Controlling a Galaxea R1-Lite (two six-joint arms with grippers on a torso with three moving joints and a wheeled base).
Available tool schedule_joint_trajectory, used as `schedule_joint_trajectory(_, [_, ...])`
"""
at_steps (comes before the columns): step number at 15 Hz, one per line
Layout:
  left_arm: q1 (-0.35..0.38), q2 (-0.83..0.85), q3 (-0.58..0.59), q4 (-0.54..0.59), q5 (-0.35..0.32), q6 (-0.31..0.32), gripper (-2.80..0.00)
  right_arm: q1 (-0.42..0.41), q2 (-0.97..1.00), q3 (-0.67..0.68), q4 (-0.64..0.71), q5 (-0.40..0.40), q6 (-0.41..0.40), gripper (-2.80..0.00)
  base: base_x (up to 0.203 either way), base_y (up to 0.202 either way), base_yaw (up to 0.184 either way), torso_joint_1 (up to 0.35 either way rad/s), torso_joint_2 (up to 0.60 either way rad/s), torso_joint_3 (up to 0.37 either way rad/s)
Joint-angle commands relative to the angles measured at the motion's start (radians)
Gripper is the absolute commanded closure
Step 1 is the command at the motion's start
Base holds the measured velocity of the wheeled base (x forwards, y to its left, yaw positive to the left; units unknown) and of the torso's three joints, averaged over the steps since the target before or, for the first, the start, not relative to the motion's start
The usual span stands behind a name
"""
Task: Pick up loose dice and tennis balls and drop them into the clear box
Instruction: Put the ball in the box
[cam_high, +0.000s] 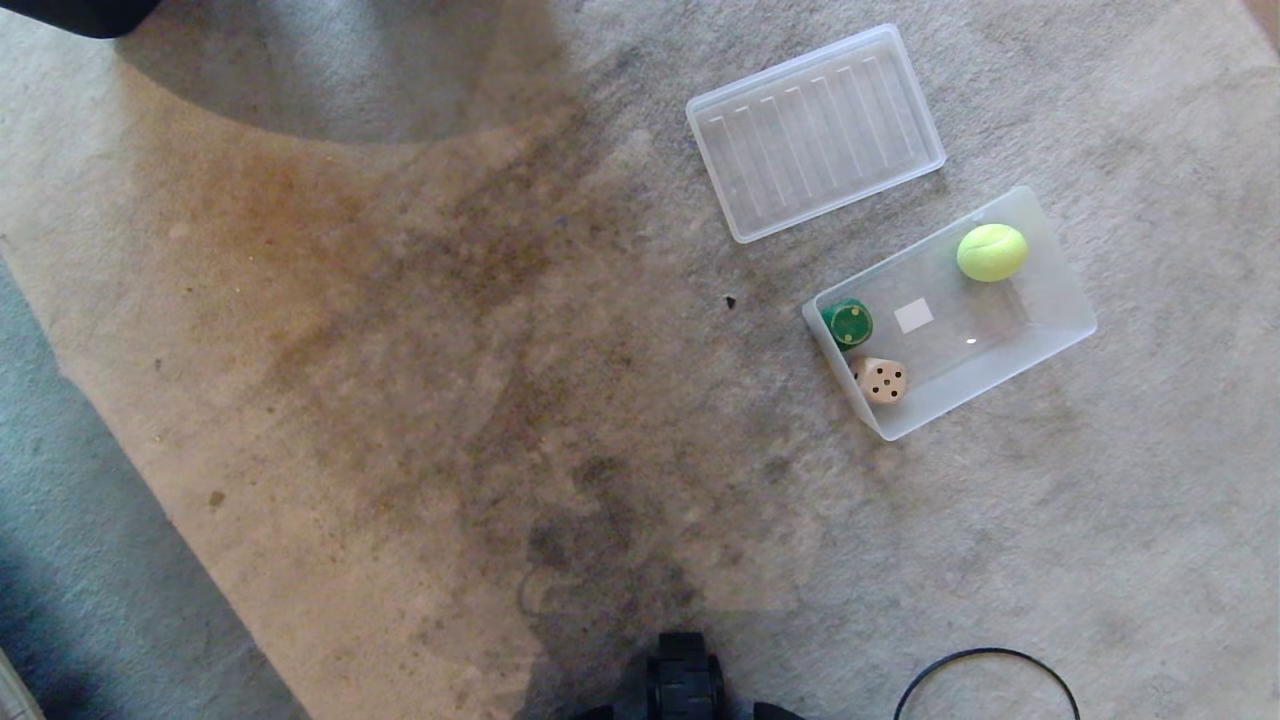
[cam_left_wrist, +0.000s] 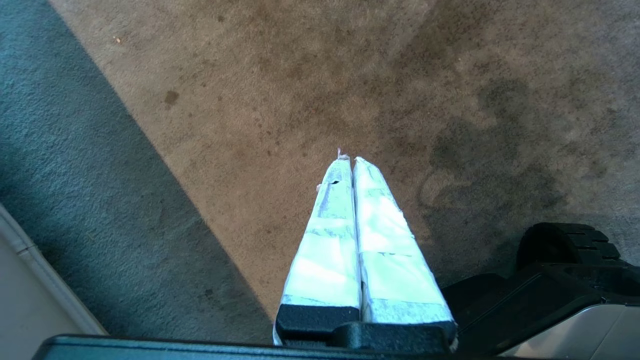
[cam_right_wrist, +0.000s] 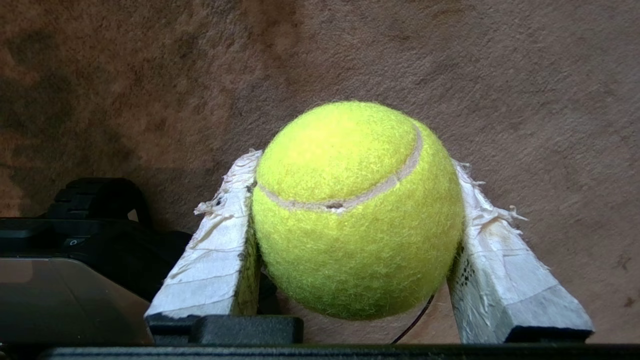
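Two dice (cam_high: 865, 350) and one ball (cam_high: 991, 251) inside clear box (cam_high: 1050, 330).

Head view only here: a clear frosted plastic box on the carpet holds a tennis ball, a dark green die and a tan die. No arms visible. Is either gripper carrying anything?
Observer: Yes. The right gripper is clamped on a second fuzzy yellow-green tennis ball.
Reviewer: And the left?
Observer: The left gripper is shut and holds nothing, above bare carpet.
Reviewer: Is the held ball near the box?
Observer: Only stained carpet shows behind it.
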Motion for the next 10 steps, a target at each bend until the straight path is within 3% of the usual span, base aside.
schedule_joint_trajectory(1, [0.000, 0.000, 0.000, 0.000, 0.001, 0.000, 0.00, 0.000, 0.001, -0.002, 0.001, -0.002, 0.000, 0.00, 0.000, 0.000, 0.000, 0.000, 0.00, 0.000])
schedule_joint_trajectory(4, [0.000, 0.000, 0.000, 0.002, 0.001, 0.000, 0.00, 0.000, 0.012, -0.119, 0.094, 0.001, 0.001, 0.00, 0.000, 0.000, 0.000, 0.000, 0.00, 0.000])
schedule_joint_trajectory(7, [0.000, 0.000, 0.000, 0.002, 0.001, 0.000, 0.00, 0.002, 0.031, -0.144, 0.131, 0.002, 0.025, 0.00, 0.000, 0.000, 0.000, 0.000, 0.00, 0.000])
schedule_joint_trajectory(10, [0.000, 0.000, 0.000, 0.001, 0.001, 0.000, 0.00, 0.008, 0.271, -0.318, 0.184, 0.002, 0.106, 0.00, 0.000, 0.000, 0.000, 0.000, 0.00, 0.000])
